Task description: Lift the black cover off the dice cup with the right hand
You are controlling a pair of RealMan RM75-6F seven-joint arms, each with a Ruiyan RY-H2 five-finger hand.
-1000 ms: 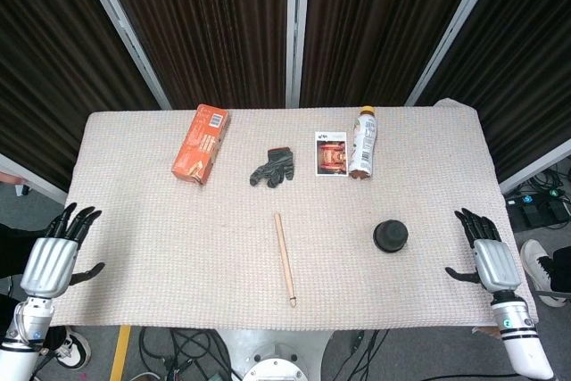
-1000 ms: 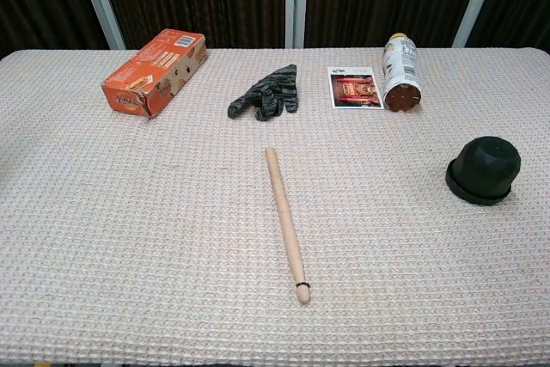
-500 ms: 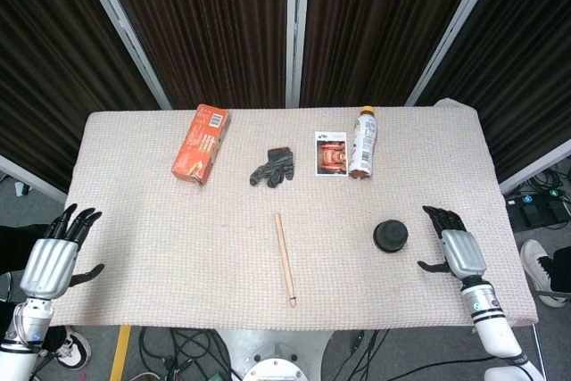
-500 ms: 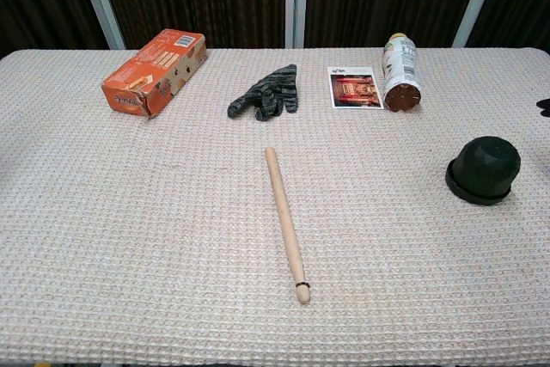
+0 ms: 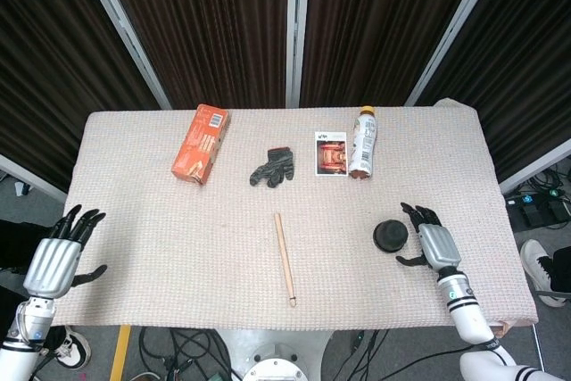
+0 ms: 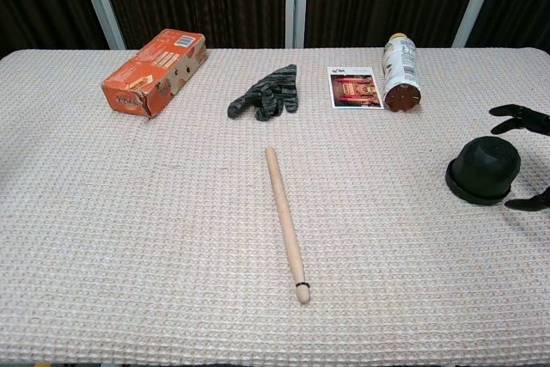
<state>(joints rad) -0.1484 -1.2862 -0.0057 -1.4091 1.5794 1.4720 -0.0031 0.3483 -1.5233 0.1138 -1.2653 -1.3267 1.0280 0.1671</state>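
- Head view looks steeply down from high above, taking in the whole table (image 5: 134, 247).
- Chest view sits low and near, facing across the same table (image 6: 129, 238).

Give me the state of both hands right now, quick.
Left hand: open, fingers apart, holding nothing, at the table's left edge.
Right hand: open, fingers spread beside the black cover, not touching it.

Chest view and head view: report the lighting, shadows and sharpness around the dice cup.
Chest view: even light, sharp; the dice cup shows little surface detail and a faint shadow, right hand cropped at the frame edge. Head view: evenly lit, cup small and featureless, curtains very dark.
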